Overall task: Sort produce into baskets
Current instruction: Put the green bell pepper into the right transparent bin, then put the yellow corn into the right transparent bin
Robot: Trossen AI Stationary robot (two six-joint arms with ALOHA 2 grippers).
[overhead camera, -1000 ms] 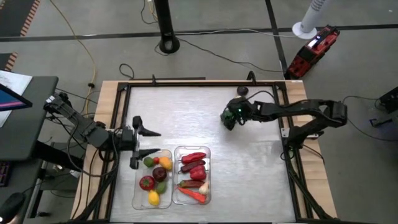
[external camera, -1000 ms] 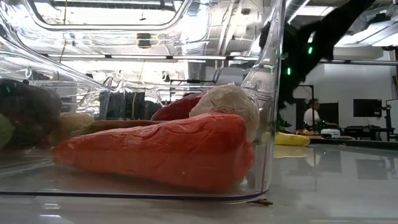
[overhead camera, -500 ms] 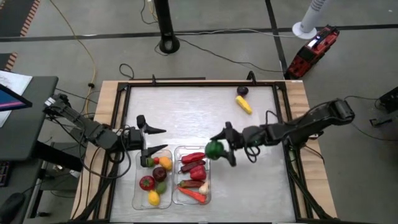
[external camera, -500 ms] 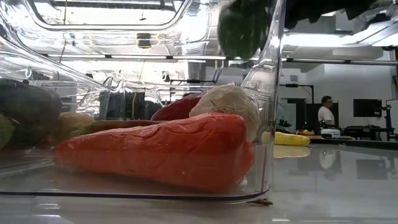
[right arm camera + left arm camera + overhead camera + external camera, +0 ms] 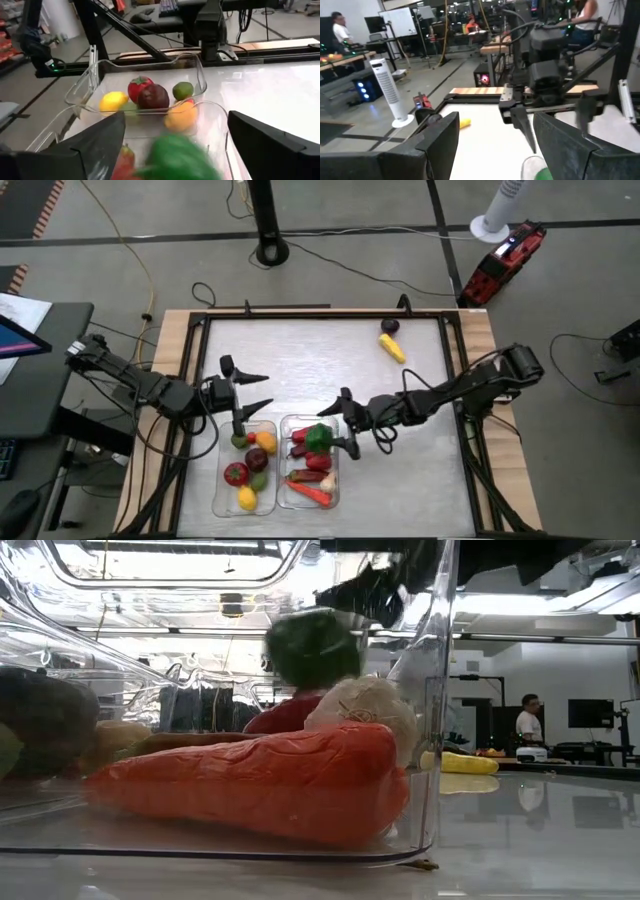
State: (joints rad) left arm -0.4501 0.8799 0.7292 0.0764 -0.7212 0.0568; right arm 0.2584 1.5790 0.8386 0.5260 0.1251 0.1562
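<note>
My right gripper [image 5: 333, 427] is open over the far end of the right basket [image 5: 337, 472]. A green pepper [image 5: 317, 437] shows blurred just below its fingers [image 5: 177, 157], clear of them, above the red chillies, carrot [image 5: 260, 785] and white bulb [image 5: 365, 705]. It does not yet rest on them. My left gripper [image 5: 262, 390] is open and empty at the far end of the left basket [image 5: 219, 480], which holds a lemon [image 5: 114, 101], a tomato [image 5: 140, 86] and other round fruits.
A yellow piece [image 5: 392, 347] and a dark purple piece [image 5: 390, 326] lie at the table's far right. The two baskets stand side by side at the near middle. A raised frame [image 5: 300, 314] runs round the table. A person stands far off in the room [image 5: 527, 722].
My right gripper has carried the green pepper from the table's far right toward the near left, over the right basket. It has opened and let go, and the pepper is falling toward the basket's pieces. My left gripper has shifted a little toward the table's right.
</note>
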